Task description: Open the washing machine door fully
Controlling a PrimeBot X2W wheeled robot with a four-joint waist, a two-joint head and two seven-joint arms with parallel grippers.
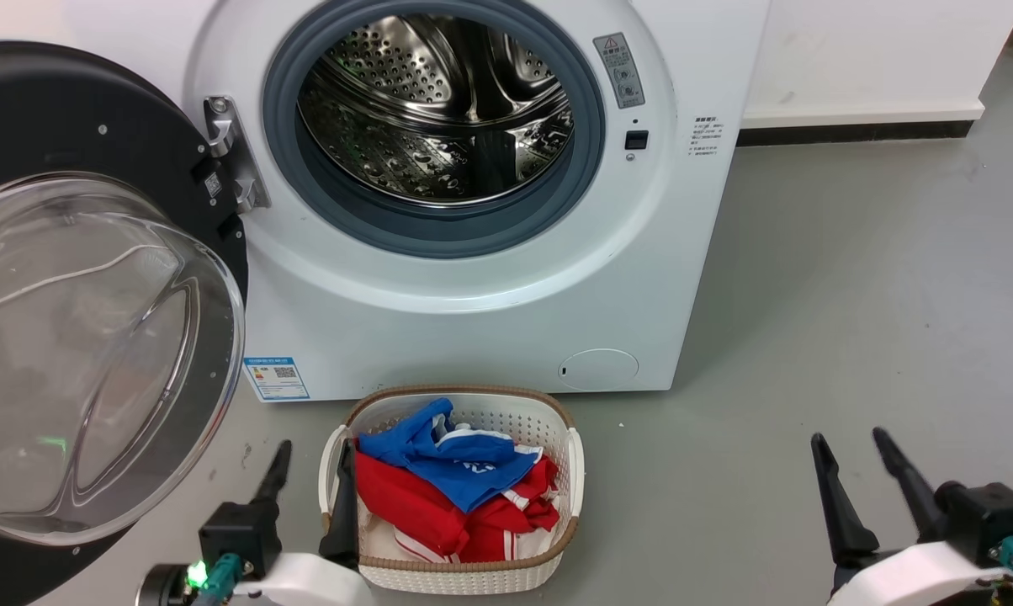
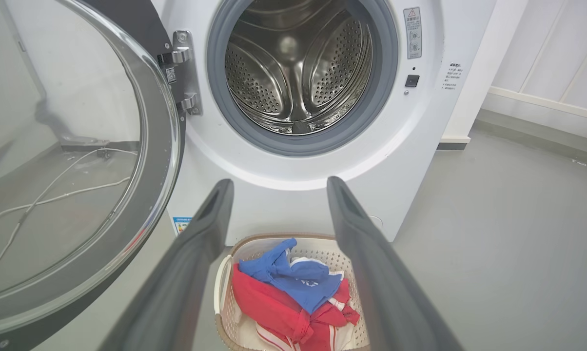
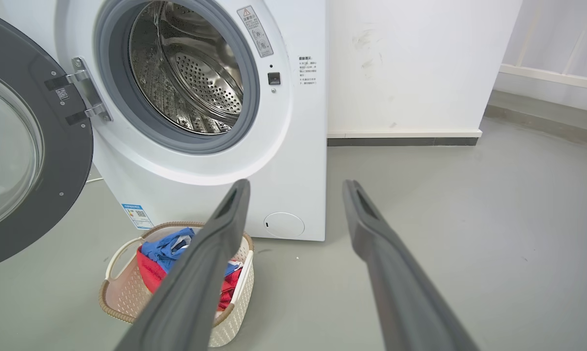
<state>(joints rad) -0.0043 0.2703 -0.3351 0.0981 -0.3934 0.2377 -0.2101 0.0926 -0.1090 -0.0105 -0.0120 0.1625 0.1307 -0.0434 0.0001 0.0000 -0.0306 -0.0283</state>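
Note:
The white washing machine stands straight ahead, its steel drum exposed inside the grey gasket. The washing machine door, black with a bulging clear glass bowl, hangs swung out to the left on its metal hinge. The left wrist view has the door at its left and the right wrist view shows the door wide of the opening. My left gripper is open, low beside the laundry basket and clear of the door. Open too, my right gripper hovers over bare floor at the right.
A white laundry basket with red and blue clothes sits on the floor just in front of the machine. Grey floor stretches to the right. A white wall with a dark skirting runs behind.

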